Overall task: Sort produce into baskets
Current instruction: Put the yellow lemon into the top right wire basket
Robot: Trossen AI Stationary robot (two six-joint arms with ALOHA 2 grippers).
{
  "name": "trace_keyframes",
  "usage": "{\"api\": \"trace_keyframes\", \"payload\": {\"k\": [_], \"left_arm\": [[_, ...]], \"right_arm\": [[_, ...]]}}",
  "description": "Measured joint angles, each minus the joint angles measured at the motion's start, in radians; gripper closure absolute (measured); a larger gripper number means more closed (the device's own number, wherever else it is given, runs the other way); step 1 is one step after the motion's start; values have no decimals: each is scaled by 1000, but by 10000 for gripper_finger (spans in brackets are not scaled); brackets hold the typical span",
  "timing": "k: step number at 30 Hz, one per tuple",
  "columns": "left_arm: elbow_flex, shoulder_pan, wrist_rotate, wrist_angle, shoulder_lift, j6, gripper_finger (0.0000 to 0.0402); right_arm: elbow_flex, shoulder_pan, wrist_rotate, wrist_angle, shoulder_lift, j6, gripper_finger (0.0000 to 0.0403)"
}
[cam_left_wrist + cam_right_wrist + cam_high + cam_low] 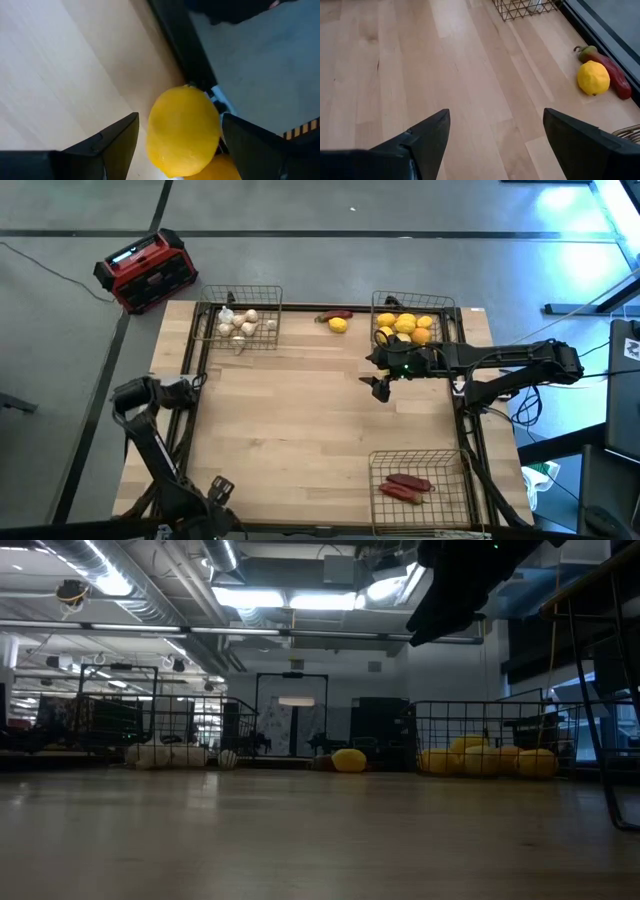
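- The produce is mostly sorted: yellow and orange fruits fill the far right basket (415, 298), garlic bulbs (240, 325) lie in the far left basket (240, 292), and two red peppers (408, 485) lie in the near right basket (420, 455).
- Between the two far baskets, a loose lemon (338, 325) lies on the bare desk (300, 420), touching a loose red pepper (335, 314) just behind it.
- The right gripper (380, 385) hangs above the desk just in front of the fruit basket, jaws spread wide and empty, pointing left and down towards the bare desk.
- The left gripper (195, 385) is at the desk's near edge. In its wrist view a second lemon (182, 130) sits between its jaws; I cannot tell whether they pinch it.
- A red and black box (148, 270) stands on the floor beyond the desk's far left corner.
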Motion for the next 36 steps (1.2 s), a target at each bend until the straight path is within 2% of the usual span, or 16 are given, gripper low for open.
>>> {"api": "trace_keyframes", "payload": {"k": [7, 14, 20, 27, 30, 36], "left_arm": [[-6, -23, -6, -17, 30, -5, 121], [-66, -22, -14, -9, 31, -42, 122], [-73, -20, -12, -8, 31, -51, 174], [-75, -6, -9, -25, 22, -113, 178], [-75, 12, -41, -49, -13, -158, 178], [-75, 88, -157, -208, -135, -198, 178]], "right_arm": [[0, 0, 0, 0, 0, 0, 86], [0, 0, 14, 0, 0, 0, 86], [0, 0, 14, 0, 0, 0, 86], [0, 0, 23, 0, 0, 0, 86], [-1, 0, 23, 0, 0, 0, 86], [-1, 0, 23, 13, 0, 0, 86]]}}
